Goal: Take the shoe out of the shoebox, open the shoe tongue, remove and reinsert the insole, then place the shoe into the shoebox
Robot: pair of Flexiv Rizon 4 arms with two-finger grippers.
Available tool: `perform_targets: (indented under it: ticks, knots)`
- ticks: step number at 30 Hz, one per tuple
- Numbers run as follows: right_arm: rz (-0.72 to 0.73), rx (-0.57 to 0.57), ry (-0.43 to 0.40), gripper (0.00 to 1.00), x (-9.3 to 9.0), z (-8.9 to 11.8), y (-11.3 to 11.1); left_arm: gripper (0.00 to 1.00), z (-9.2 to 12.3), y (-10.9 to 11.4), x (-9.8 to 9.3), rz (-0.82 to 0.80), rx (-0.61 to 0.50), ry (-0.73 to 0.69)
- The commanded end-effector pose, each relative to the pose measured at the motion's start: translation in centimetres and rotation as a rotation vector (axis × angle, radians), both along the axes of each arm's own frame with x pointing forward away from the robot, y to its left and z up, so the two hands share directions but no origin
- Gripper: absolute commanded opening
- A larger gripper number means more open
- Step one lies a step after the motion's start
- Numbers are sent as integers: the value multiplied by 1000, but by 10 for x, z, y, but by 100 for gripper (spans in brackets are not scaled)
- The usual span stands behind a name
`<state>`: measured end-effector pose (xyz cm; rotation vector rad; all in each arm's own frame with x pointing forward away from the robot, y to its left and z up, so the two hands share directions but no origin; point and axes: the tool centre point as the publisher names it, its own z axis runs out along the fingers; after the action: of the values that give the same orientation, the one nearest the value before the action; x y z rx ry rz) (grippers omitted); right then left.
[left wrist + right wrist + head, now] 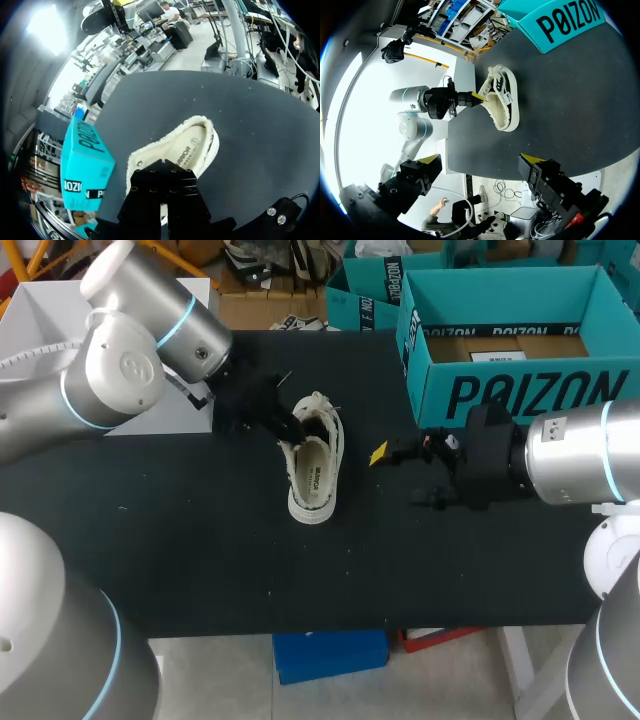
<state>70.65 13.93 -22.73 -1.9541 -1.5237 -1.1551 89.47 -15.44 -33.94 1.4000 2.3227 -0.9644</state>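
One white sneaker (315,470) lay on the black table (200,540) left of the teal shoebox (520,340), the right gripper (400,477) spread empty between them, the left gripper (290,427) at the sneaker's far side, its hold impossible to tell.

Robot lab: black table (200,540), twin arms (120,370)

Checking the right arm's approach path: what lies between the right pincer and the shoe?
Nothing: only bare black table between the right pincer and the shoe, as the head view and right wrist view both show.
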Motion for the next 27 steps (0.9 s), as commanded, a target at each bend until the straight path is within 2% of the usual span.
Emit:
perform_targets:
  ticks: [1, 11, 16, 22, 27]
  knots:
    - [0, 0, 0, 100, 0, 0, 1, 0, -15, -9, 2, 5, 4, 13]
    - [0, 0, 0, 100, 0, 0, 1, 0, -26, -4, -9, 5, -7, 49]
    - [0, 0, 0, 100, 0, 0, 1, 0, -3, 1, -8, 0, -50, 18]
    - [0, 0, 0, 100, 0, 0, 1, 0, 11, 4, 1, 17, -48, -32]
    - [0, 0, 0, 100, 0, 0, 1, 0, 10, 3, 20, 61, -45, -64]
